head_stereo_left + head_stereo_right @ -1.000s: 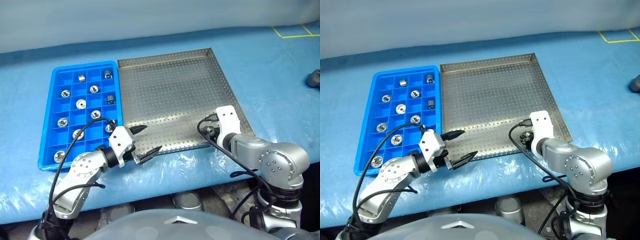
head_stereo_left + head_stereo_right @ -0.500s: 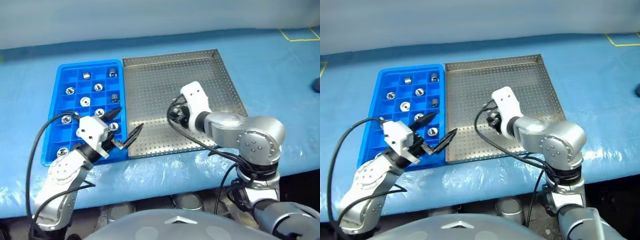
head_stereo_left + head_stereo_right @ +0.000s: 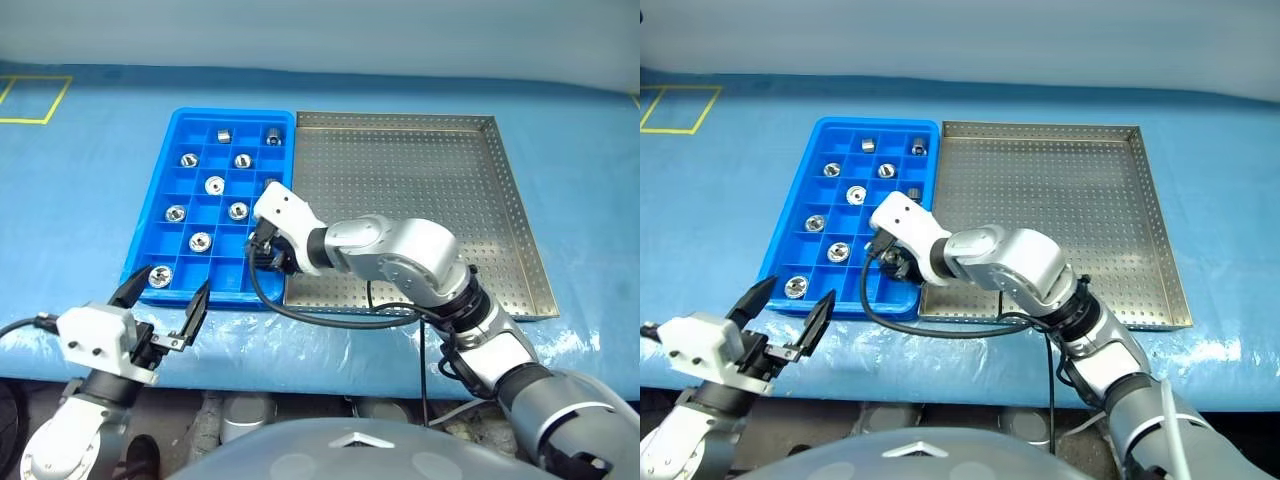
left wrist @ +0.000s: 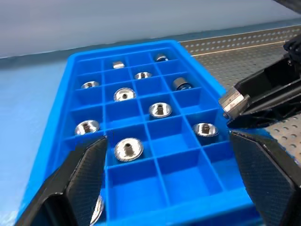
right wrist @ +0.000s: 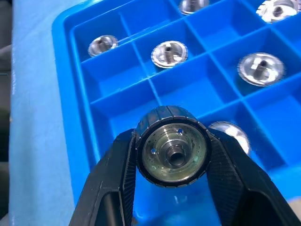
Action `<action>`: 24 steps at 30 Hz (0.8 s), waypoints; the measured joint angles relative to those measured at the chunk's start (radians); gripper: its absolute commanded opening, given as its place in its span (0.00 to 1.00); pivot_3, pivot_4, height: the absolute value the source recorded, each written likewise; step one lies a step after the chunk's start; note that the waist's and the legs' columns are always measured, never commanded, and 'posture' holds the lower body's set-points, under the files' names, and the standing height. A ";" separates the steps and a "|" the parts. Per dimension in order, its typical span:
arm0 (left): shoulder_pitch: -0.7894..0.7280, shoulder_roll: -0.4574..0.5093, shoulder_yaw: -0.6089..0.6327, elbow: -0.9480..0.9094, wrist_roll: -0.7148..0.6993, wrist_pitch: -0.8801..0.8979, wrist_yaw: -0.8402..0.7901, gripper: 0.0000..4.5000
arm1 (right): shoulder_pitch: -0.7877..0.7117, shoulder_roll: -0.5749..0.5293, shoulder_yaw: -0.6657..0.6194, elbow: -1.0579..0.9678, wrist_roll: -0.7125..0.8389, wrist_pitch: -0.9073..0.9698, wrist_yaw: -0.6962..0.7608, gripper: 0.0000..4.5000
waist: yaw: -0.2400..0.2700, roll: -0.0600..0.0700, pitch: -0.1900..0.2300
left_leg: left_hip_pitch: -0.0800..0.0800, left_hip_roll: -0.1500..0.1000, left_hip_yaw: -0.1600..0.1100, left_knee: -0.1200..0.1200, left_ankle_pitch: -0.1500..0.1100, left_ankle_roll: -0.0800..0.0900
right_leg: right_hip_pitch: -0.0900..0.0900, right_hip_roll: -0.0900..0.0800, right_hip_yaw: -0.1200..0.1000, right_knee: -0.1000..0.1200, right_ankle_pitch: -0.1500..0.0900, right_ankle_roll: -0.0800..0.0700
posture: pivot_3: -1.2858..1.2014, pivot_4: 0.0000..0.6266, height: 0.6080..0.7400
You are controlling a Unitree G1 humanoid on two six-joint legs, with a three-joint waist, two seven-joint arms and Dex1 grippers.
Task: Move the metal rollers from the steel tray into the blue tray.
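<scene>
Your two head views look forward and down from above, well back, and share both trays: the blue tray (image 3: 205,205) beside the steel tray (image 3: 520,230). Your left wrist view looks low along the blue tray from near its front edge. Your right wrist view sits very close above that tray's compartments, past a roller (image 5: 172,146) between its fingers (image 5: 117,174).

A: Where's the left end effector (image 3: 788,312)?
B: Held low, its fingers spread wide, gripping nothing.
A: And the right end effector (image 5: 171,155)?
B: Reached across leftward, clamped on a metal roller (image 5: 172,147).
</scene>
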 measured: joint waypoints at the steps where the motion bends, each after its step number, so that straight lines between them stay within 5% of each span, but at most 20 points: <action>1: 0.015 -0.008 0.000 -0.003 0.001 -0.012 0.003 1.00 | 0.000 0.006 0.013 0.007 -0.008 -0.013 0.017 0.39 | 0.009 0.000 0.000 | 0.000 0.000 0.000 0.000 0.000 0.000 | 0.000 0.000 0.000 0.000 0.000 0.000 | 0.69 0.24 1.00; 12: 0.054 -0.035 -0.033 -0.011 0.038 -0.050 0.017 1.00 | 0.028 0.109 0.096 0.160 -0.140 -0.169 0.126 0.39 | 0.048 0.000 0.000 | 0.000 0.000 0.000 0.000 0.000 0.000 | -0.001 0.000 0.000 0.000 -0.002 0.002 | 0.68 0.24 1.00; 20: -0.059 0.034 -0.061 -0.010 0.034 -0.011 0.010 1.00 | 0.063 0.095 0.053 0.156 -0.202 -0.180 0.130 0.98 | 0.042 0.001 -0.001 | 0.000 0.000 0.001 0.000 0.001 -0.001 | -0.001 0.000 0.000 0.000 -0.001 0.000 | 0.63 0.24 1.00; 24: -0.148 0.078 -0.070 0.003 0.018 0.026 -0.005 1.00 | 0.116 0.081 -0.019 0.078 -0.187 -0.128 0.124 0.99 | 0.029 0.001 -0.001 | 0.000 0.000 0.000 0.000 0.001 -0.001 | -0.001 0.000 0.000 0.000 0.000 -0.001 | 0.60 0.24 1.00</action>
